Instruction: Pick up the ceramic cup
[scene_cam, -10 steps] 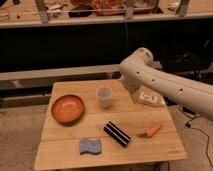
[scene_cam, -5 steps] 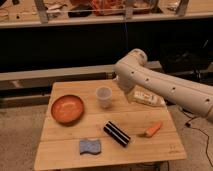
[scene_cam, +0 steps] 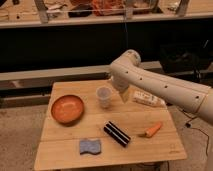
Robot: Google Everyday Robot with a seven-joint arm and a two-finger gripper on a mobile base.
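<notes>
The ceramic cup (scene_cam: 104,96) is a small whitish-grey handleless cup. It stands upright near the middle of the wooden table (scene_cam: 65,155), right of the orange bowl (scene_cam: 67,109). My white arm reaches in from the right, and its bend is above the table's far edge. The gripper (scene_cam: 123,93) hangs down from it just right of the cup, close beside it. Nothing shows in the gripper.
A black ridged block (scene_cam: 117,133) lies in front of the cup. A blue sponge (scene_cam: 90,146) is at the front, a carrot (scene_cam: 151,130) at the right, and a white packet (scene_cam: 147,99) partly under the arm. A dark shelf unit stands behind the table.
The arm has swung left over the table, bringing the gripper from above the white packet to just right of the cup. The objects on the table have not moved.
</notes>
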